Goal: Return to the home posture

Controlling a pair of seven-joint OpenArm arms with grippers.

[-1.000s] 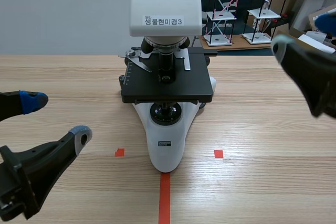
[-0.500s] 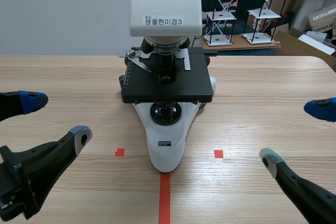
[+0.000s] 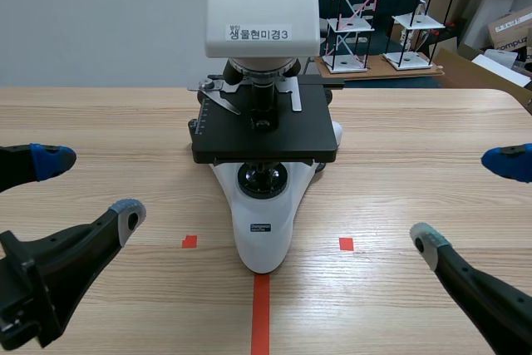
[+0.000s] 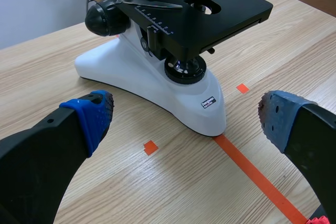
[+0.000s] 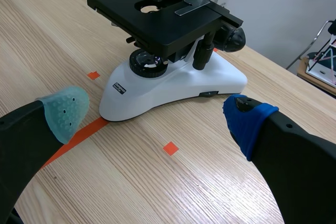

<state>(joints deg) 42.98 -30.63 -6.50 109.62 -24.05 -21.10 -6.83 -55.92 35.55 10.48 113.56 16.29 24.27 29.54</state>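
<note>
Scene view. The right arm, raised in the upper right of the frame a second ago, has come down to the lower right; over the last half second it shifts only slightly. The left arm and the microscope (image 3: 264, 135) are unchanged.

Left gripper (image 3: 90, 187): lower left of the frame, low over the table (image 3: 416, 147), fingers spread wide and holding nothing. Right gripper (image 3: 467, 201): lower right, mirroring it, fingers likewise spread and empty. Both stand well apart from the microscope, one on either side.

Microscope: centre of the frame, white base toward the robot, black stage above it, white head with a printed label (image 3: 259, 33) at the top centre. The tip of its base touches the end of the orange-red tape line (image 3: 261, 313); two small tape squares (image 3: 189, 241) flank the base.

Left wrist view. The left gripper (image 4: 186, 116) is released; the microscope base lies ahead of it, between the lines of its fingers but untouched.

Right wrist view. The right gripper (image 5: 155, 115) is released, with the microscope ahead of it in the same way.
</note>
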